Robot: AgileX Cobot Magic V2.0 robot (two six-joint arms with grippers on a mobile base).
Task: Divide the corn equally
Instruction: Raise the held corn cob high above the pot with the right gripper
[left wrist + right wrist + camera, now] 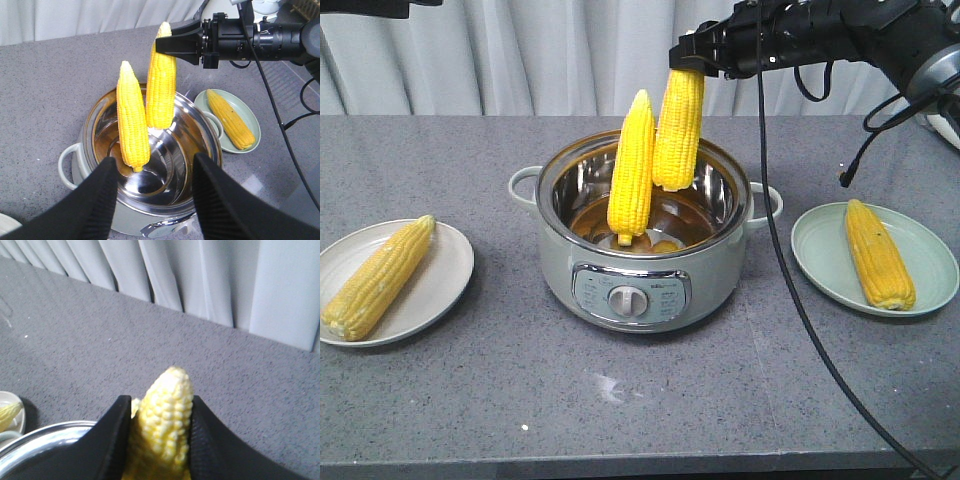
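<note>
The right claw (688, 62) is clamped on the pointed tip of one corn cob (678, 130). This cob hangs straight down over the pot (650, 255) in the middle of the worktop (470, 400), with its stub end at about the height of the rim. A second cob (631, 170) stands inside the pot, tip upward, close beside the hanging one; I cannot tell if they touch. On the left plate (440, 290) lies a third cob (378, 277), and on the right plate (820, 240) a fourth cob (878, 254). The left claw (154, 165) is high up at the left, away from the pot, with its fingers apart and holds nothing.

I judge that a cob like this is stiff and rather heavy for its size, so it will not bend, but it can swing. The kernels look smooth and perhaps wet, and the tip narrows, so a hold there could slide off upward. A hold lower down, where the cob is thicker and even, seems safer to me. The pressure should be moderate, because kernels crush easily.
</note>
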